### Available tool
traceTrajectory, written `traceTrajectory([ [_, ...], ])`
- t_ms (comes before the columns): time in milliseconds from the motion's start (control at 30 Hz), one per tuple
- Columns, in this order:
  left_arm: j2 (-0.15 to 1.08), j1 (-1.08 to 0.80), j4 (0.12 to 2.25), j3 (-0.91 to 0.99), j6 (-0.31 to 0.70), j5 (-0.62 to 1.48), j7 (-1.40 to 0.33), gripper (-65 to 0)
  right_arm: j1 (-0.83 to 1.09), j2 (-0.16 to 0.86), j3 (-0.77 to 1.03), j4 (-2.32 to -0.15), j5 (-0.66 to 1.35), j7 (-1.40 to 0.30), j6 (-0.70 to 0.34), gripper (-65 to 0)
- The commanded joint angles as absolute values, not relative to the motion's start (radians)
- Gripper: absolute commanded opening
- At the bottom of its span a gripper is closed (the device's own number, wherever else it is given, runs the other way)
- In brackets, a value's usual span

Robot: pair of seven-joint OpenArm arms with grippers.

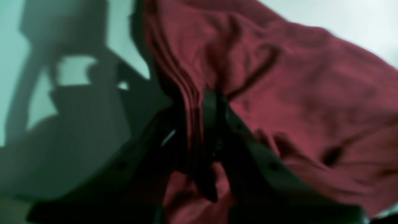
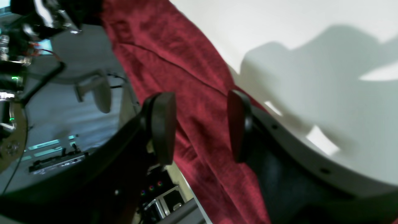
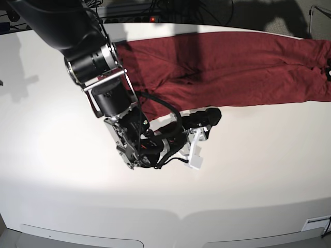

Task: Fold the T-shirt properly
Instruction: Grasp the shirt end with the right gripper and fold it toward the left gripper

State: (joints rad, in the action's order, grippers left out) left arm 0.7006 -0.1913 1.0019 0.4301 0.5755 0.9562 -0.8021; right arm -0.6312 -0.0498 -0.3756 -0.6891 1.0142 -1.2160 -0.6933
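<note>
The T-shirt [image 3: 232, 67] is dark red and lies stretched out flat across the far part of the white table [image 3: 155, 206]. My right gripper [image 3: 207, 118] hangs at the shirt's near edge, left of the middle. In the right wrist view the right gripper [image 2: 200, 129] is open, its two dark pads [image 2: 163, 127] wide apart with the T-shirt [image 2: 174, 62] showing in the gap. My left gripper [image 1: 205, 124] is shut on bunched folds of the T-shirt [image 1: 295, 93]. In the base view, only a dark bit at the shirt's far right end shows where that grip is.
The right arm's thick black links [image 3: 88, 46] and cables [image 3: 155, 144] reach in from the upper left over the table. Beyond the far table edge are cables and equipment [image 3: 155, 18]. A chair-like white object [image 2: 99, 90] stands off the table in the right wrist view.
</note>
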Motion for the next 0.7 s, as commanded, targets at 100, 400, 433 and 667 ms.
traceTrajectory([
  [100, 0.73, -0.186, 1.105, 0.437, 0.583, 1.12, -0.883, -65.0, -0.666, -0.055, -0.371, -0.703, 0.973, -1.183, -0.698, -37.9],
  [400, 0.653, -0.308, 1.467, 0.437, 0.455, 1.168, -0.909, -65.0, -0.667, -0.055, -0.371, -0.703, 0.916, -1.168, -0.698, -37.9],
  [433, 0.628, -0.327, 1.508, 0.437, 0.455, 1.168, -0.906, -65.0, -0.667, -0.055, -0.371, -0.703, 0.916, -1.167, -0.698, -37.9],
  [667, 0.453, -0.411, 1.678, 0.437, 0.455, 1.168, -0.855, -65.0, -0.667, -0.055, -0.371, -0.703, 0.915, -1.167, -0.698, -37.9],
])
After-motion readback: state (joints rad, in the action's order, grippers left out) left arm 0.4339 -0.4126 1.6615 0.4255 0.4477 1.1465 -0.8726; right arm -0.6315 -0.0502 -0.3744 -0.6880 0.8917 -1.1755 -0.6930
